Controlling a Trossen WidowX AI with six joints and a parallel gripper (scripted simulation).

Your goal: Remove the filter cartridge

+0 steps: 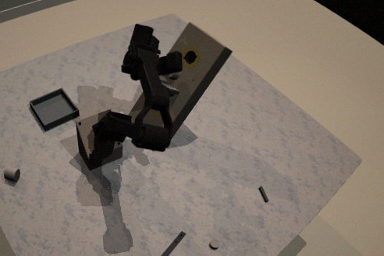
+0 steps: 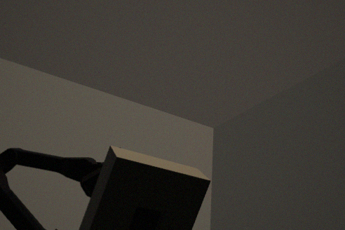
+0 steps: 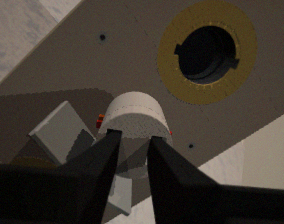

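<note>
The end effector (image 3: 133, 145) has its fingers clamped on the round cartridge (image 3: 134, 114), held off the slanted panel (image 1: 203, 69), so the yellow-ringed socket (image 3: 207, 51) is wide open and dark inside. Between here and the tray (image 1: 54, 108) the robot's own base block (image 1: 97, 143) sits on the counter (image 1: 254, 131), just beside the tray's near corner. The small cylinder (image 1: 12, 174), the little bar (image 1: 264, 193) and the disc (image 1: 214, 244) lie well apart from that stretch.
</note>
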